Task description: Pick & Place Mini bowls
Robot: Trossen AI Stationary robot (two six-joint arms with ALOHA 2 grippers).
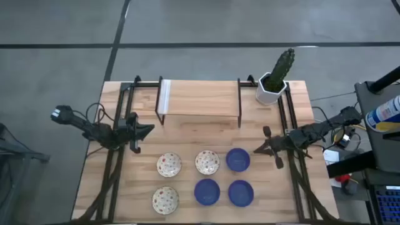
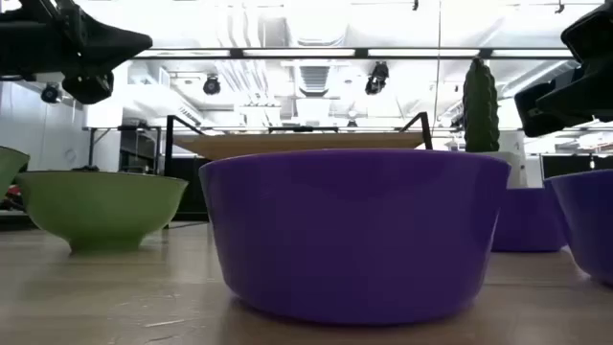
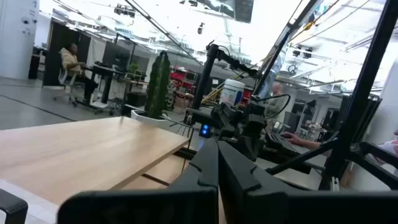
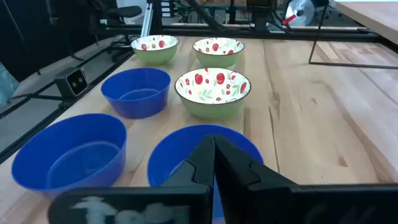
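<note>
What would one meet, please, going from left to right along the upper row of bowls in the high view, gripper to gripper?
left gripper → speckled bowl → second speckled bowl → blue bowl → right gripper

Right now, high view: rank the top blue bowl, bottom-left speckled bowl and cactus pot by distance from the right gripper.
From the right gripper, shut:
1. Top blue bowl, just beside it, toward the table's middle.
2. Cactus pot, back right corner.
3. Bottom-left speckled bowl, front, on the left arm's side.
</note>
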